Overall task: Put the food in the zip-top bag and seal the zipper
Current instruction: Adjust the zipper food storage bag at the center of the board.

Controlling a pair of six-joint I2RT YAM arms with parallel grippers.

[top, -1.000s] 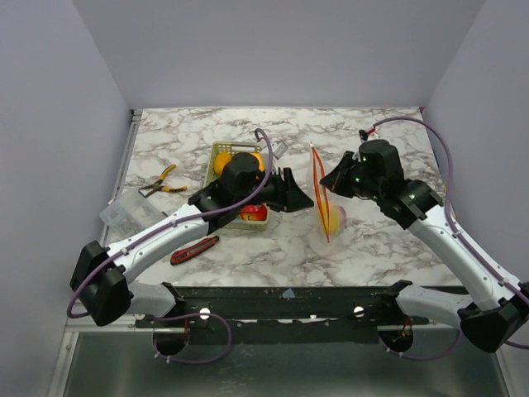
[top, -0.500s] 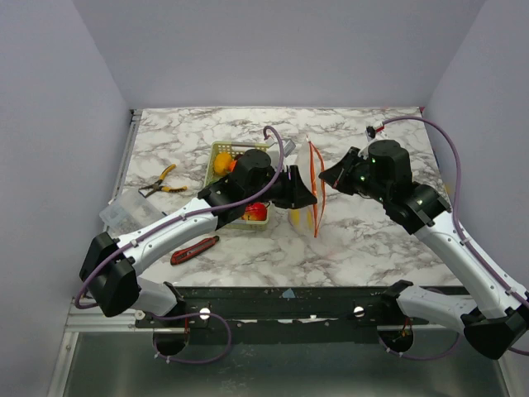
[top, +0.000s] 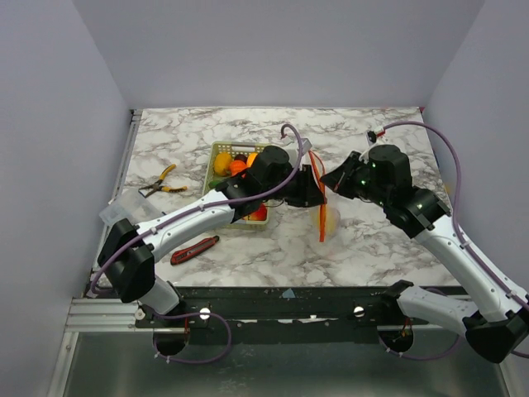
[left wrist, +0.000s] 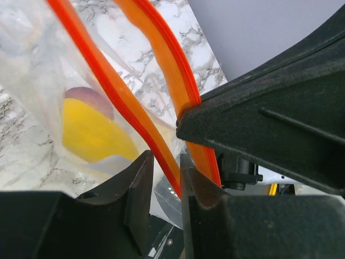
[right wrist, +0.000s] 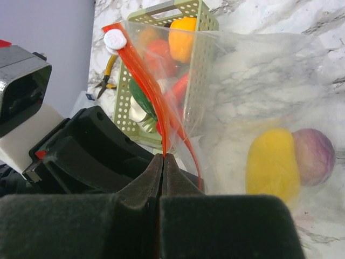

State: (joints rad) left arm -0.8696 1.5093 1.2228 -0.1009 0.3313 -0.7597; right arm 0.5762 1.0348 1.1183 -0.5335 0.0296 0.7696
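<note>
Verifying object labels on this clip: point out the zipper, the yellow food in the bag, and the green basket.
zipper (left wrist: 106, 81), left wrist view, middle of the nearer orange strip.
yellow food (right wrist: 272, 164), right wrist view, its centre.
green basket (right wrist: 161, 9), right wrist view, top rim.

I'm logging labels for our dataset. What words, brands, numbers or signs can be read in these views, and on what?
No text can be read in any view.
White slider on the zipper: too blurred to tell if anything is marked on it.
The knife: too small to show a label.
The bag: no print visible.
</note>
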